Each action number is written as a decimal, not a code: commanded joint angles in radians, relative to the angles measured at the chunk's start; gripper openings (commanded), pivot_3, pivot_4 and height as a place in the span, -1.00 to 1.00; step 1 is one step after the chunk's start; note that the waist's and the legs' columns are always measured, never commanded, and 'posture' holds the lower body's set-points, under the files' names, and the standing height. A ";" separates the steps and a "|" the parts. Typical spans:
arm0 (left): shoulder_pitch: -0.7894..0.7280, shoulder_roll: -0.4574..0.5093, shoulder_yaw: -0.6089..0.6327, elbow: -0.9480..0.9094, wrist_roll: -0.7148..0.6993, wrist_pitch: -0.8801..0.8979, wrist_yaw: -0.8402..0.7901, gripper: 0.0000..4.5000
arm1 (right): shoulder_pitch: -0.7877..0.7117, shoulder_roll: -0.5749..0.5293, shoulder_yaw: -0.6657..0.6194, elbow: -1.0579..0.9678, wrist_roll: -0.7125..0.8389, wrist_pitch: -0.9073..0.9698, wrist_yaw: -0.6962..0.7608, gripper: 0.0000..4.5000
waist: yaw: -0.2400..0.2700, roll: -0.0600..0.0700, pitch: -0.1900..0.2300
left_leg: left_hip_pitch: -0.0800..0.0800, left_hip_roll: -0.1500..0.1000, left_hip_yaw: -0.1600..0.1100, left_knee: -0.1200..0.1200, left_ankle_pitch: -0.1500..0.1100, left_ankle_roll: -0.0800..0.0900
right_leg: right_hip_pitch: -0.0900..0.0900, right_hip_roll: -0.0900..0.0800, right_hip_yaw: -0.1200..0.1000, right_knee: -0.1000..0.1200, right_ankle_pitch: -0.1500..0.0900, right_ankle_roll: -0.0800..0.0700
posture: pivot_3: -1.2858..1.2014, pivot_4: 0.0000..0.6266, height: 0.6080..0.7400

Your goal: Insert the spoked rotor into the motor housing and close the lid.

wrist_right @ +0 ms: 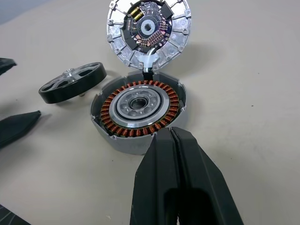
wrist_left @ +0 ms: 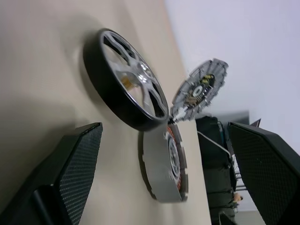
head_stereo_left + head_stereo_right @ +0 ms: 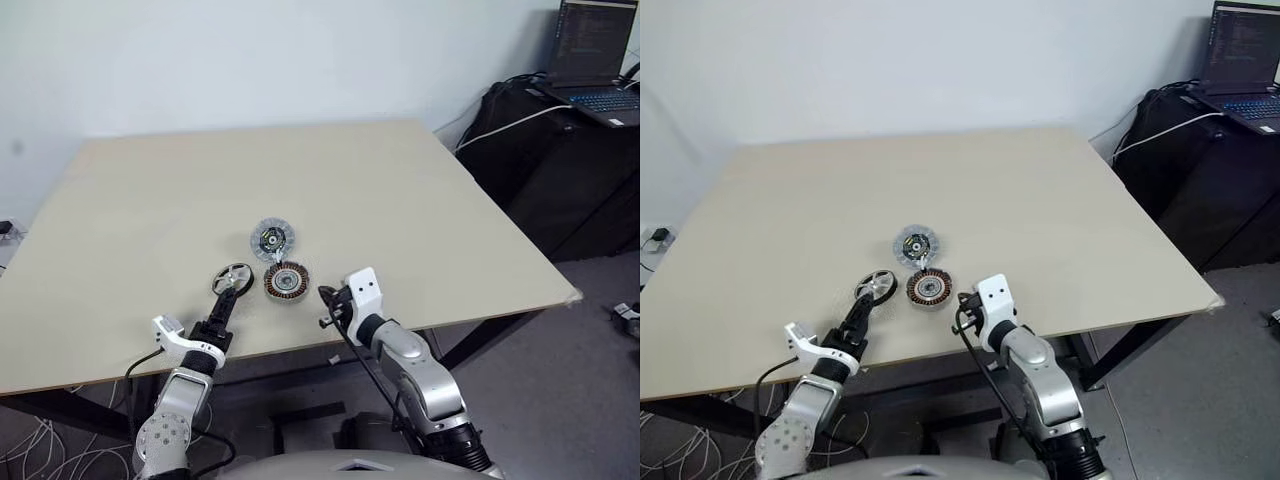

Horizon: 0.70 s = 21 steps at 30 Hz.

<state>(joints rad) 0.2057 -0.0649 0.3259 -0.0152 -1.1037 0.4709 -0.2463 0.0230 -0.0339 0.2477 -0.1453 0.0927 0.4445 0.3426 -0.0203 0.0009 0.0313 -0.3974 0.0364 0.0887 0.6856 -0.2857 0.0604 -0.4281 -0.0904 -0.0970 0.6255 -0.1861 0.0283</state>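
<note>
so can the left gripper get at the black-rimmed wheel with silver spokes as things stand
Probably yes. The left gripper is open and sits just short of the black-rimmed spoked wheel, which rests tilted on the beige table with nothing between them; the copper-wound round housing sits apart beside it.

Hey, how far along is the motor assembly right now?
Nothing is assembled yet. The spoked rotor lies on the table beside the motor housing, whose lid is open. The open left claw is at the rotor; the right claw is shut. Left: grasp, insert, close lid.
</note>
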 commanded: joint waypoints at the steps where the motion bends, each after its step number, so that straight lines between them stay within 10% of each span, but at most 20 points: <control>1: -0.042 -0.032 0.016 0.037 -0.017 0.000 -0.011 1.00 | -0.010 0.004 -0.005 -0.049 0.018 -0.013 -0.004 -0.98 | 0.002 0.000 0.000 | 0.000 0.000 0.000 0.000 0.000 0.000 | 0.000 0.000 0.000 0.000 0.000 0.000 | 0.03 -1.00 1.00; 21: -0.216 -0.063 0.084 0.212 -0.021 0.012 0.083 0.84 | -0.008 0.005 0.000 -0.051 0.029 -0.014 -0.017 -1.00 | 0.010 0.000 -0.001 | 0.001 0.000 -0.002 0.002 0.001 0.000 | 0.002 0.000 0.000 0.001 0.000 0.000 | 0.03 -1.00 1.00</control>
<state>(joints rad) 0.0162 -0.0816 0.4115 0.1645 -1.1381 0.4887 -0.1927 0.0235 -0.0343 0.2493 -0.1491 0.1075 0.4445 0.3278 -0.0101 0.0009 0.0298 -0.3963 0.0360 0.0865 0.6879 -0.2849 0.0601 -0.4255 -0.0901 -0.0974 0.6269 -0.1857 0.0288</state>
